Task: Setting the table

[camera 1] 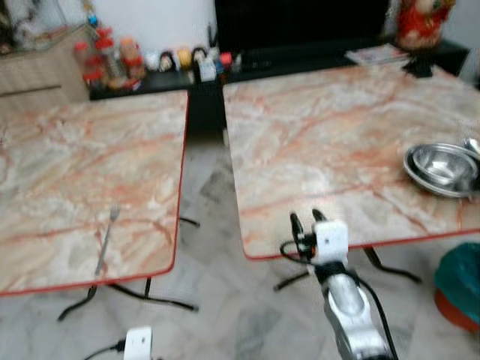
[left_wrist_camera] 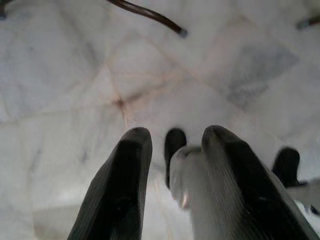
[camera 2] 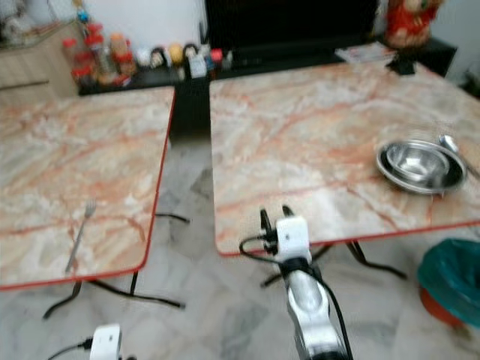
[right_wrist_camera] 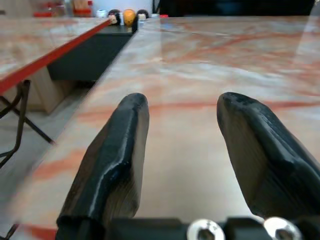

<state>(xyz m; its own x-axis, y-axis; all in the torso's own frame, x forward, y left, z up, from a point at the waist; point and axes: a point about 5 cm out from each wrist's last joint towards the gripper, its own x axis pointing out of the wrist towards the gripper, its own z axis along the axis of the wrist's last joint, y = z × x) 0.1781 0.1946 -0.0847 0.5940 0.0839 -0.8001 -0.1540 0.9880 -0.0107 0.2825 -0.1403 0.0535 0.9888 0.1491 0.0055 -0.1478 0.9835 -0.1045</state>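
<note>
Two marble-patterned tables with red edges stand side by side. A metal fork [camera 1: 106,240] lies near the front of the left table [camera 1: 75,150]. A steel bowl [camera 1: 442,168] sits on the front half of the right table [camera 1: 330,127], and a spoon [camera 1: 472,144] lies just to the right of it. My right gripper [camera 1: 307,220] is at the front edge of the right table, open and empty, pointing across the tabletop [right_wrist_camera: 210,60]. My left arm [camera 1: 139,343] hangs low. Its gripper [left_wrist_camera: 177,132] is open and points at the floor.
A narrow gap of marble floor [camera 1: 206,195] separates the tables, with black table legs [camera 1: 120,292] below. A teal and orange bin [camera 1: 461,289] stands at the right table's front edge. A dark low cabinet [camera 1: 150,79] with bottles and figurines runs along the back.
</note>
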